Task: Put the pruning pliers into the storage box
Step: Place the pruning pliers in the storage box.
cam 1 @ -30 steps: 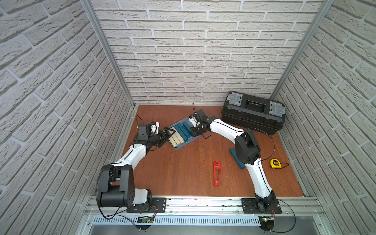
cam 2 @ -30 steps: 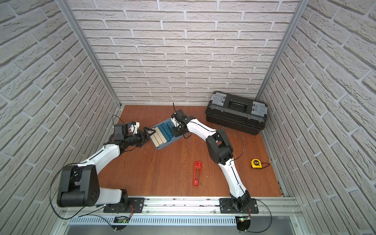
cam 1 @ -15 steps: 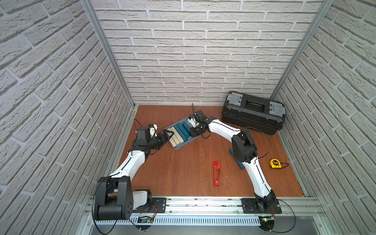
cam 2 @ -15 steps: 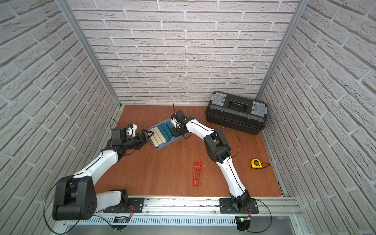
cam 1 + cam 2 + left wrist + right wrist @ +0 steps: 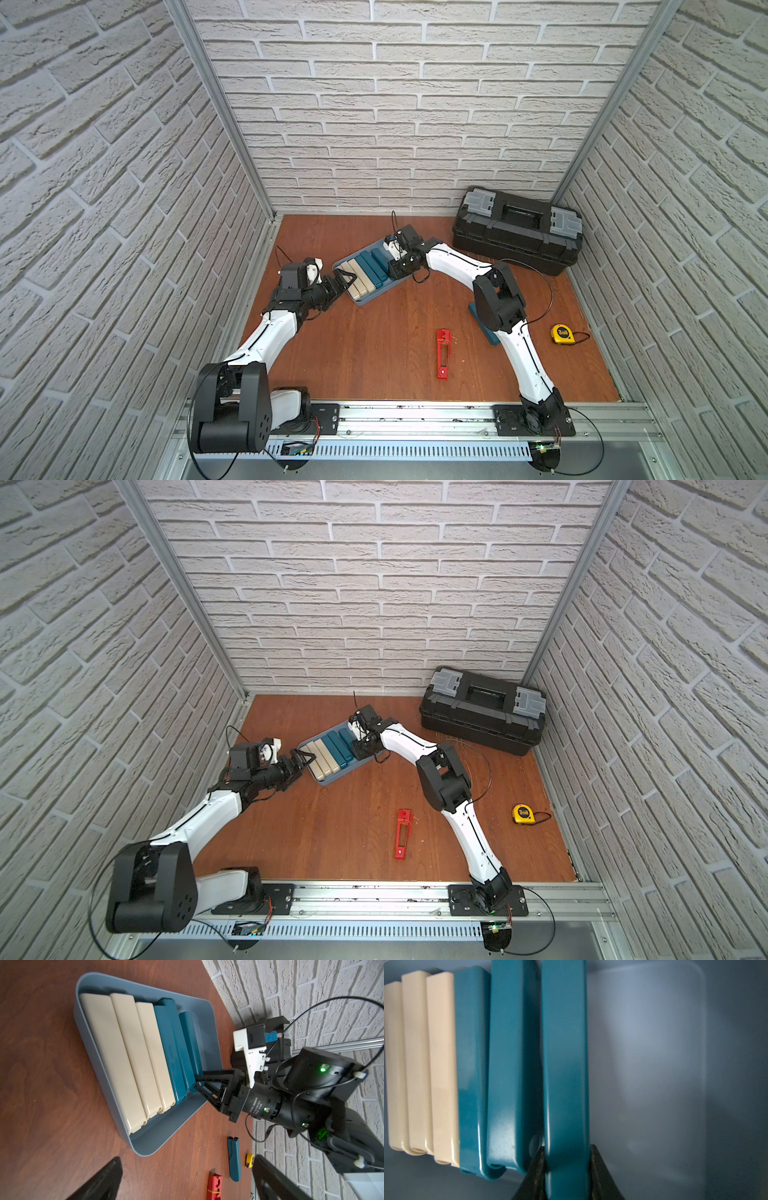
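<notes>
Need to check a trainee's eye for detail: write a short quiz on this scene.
1. True or false: the red pliers lie inside the storage box.
2. The right gripper is shut on: A) red pliers, B) teal pliers, C) nothing?
3. How many beige pliers lie in the box?
Key: 1 false; 2 B; 3 three.

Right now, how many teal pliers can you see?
4 teal pliers: three in the box, the outermost in the right pincer; one on the table by the right arm.
</notes>
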